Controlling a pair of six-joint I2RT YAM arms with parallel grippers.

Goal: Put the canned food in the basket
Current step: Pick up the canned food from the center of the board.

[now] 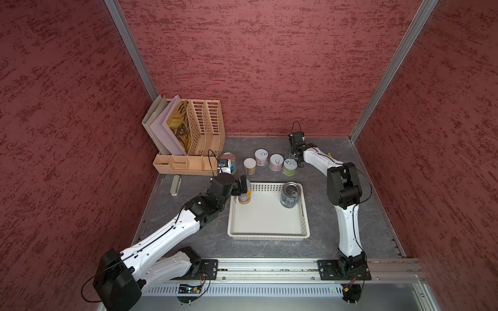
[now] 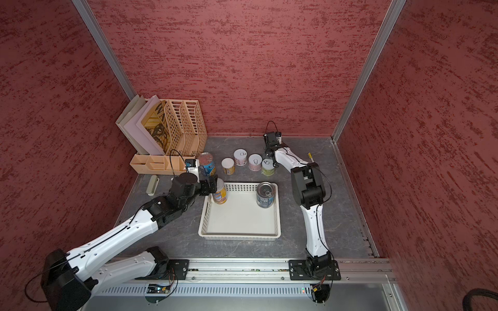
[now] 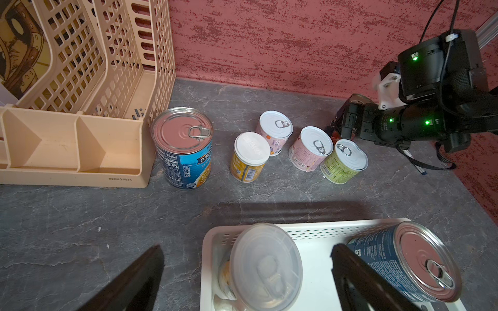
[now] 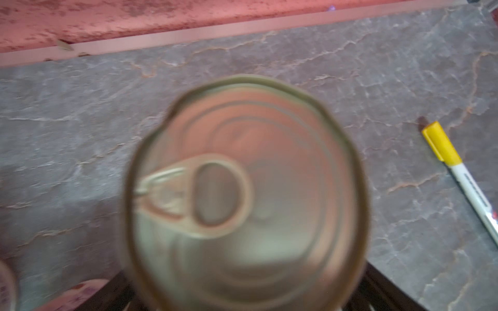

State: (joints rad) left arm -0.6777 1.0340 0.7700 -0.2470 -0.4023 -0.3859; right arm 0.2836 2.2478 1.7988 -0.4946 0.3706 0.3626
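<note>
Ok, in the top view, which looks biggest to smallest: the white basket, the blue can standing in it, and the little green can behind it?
In a top view, largest to smallest:
1. white basket
2. blue can in the basket
3. green can
No two look alike here; each one is plainly bigger than the next.

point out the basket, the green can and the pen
basket (image 1: 266, 218), in a top view, on its bare floor
green can (image 3: 350, 156), left wrist view, on its lid
pen (image 4: 440, 145), right wrist view, on its yellow cap
</note>
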